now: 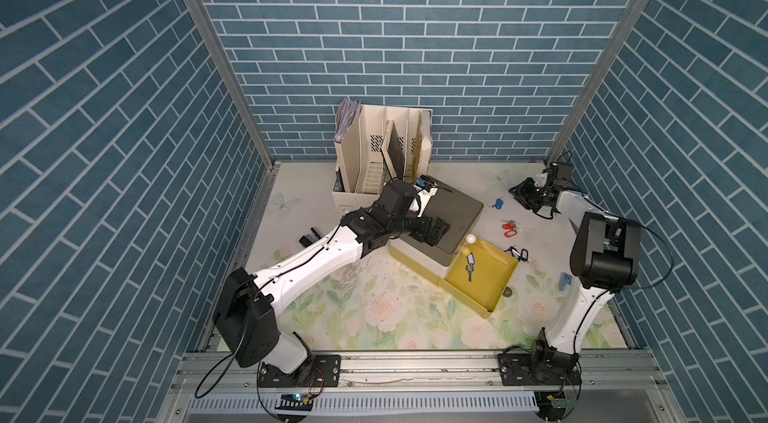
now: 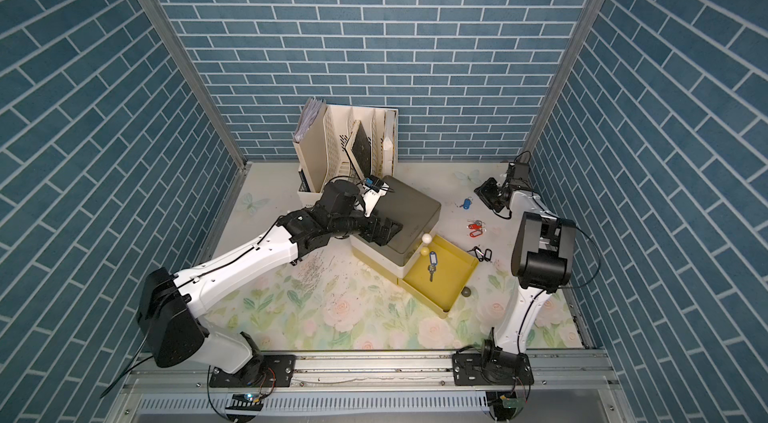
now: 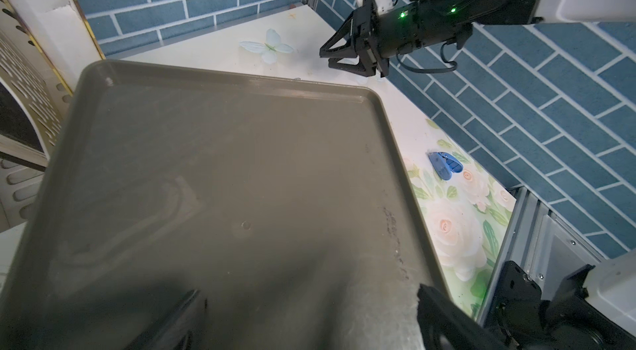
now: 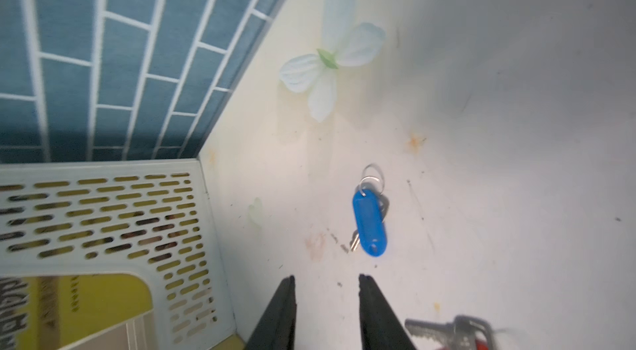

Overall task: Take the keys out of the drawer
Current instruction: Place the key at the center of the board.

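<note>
The right gripper (image 4: 326,277) hangs parted and empty, with a blue-tagged key (image 4: 369,224) on the desk (image 4: 481,159) just ahead of its tips. The drawer key (image 1: 470,265) lies in the yellow drawer (image 1: 505,271), well away from that gripper, its shank pointing toward the arms' bases. The left gripper (image 1: 437,233), spread wide on the cabinet top (image 1: 457,209), sits nearer.

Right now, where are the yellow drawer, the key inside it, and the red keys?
yellow drawer (image 1: 493,272): in a top view, bare floor.
key inside it (image 1: 470,260): in a top view, blue tag.
red keys (image 1: 507,227): in a top view, two red tags.
</note>
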Robot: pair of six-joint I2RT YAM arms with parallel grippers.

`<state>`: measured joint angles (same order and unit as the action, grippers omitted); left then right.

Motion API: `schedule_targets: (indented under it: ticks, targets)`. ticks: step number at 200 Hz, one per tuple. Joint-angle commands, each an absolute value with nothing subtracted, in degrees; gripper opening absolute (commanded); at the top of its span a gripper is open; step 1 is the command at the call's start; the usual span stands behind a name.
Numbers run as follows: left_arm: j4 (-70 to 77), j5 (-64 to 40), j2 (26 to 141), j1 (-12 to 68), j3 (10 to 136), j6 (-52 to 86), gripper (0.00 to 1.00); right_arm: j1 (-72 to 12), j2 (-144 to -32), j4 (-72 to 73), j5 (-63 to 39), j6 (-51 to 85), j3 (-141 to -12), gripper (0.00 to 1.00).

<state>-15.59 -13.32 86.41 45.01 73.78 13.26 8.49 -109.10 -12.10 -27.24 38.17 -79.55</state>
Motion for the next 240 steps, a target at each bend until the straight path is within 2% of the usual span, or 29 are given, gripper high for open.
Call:
schedule_targets:
  ticks: [1, 43, 86, 132, 156, 181, 240]
  targets:
    - [-13.5, -13.8, 84.3, 44.9, 73.9, 14.2, 1.00, 7.9, -102.0, -15.7, -27.7, 32.5, -77.0, 0.34]
    - [-12.0, -14.2, 82.8, 44.9, 72.7, 16.0, 1.00, 4.2, -91.2, -20.8, -26.7, 27.4, -70.8, 0.35]
    - [-10.3, -12.8, 80.0, 44.9, 70.4, 18.0, 1.00, -3.8, -83.0, -27.7, -21.1, 23.2, -66.4, 0.36]
    - [-9.6, -11.4, 77.5, 44.9, 67.4, 20.2, 1.00, -11.0, -74.6, -31.5, -14.7, 24.1, -57.3, 0.36]
    - [-9.4, -10.4, 75.9, 44.9, 65.8, 20.7, 1.00, -12.8, -69.8, -31.2, -14.6, 25.6, -50.6, 0.37]
    - [-9.9, -9.8, 75.6, 45.0, 65.0, 20.8, 1.00, -14.7, -66.8, -29.7, -15.6, 26.9, -45.1, 0.41]
    - [-10.8, -9.7, 76.6, 44.9, 65.6, 21.2, 1.00, -20.5, -66.1, -23.9, -15.0, 31.3, -37.4, 0.41]
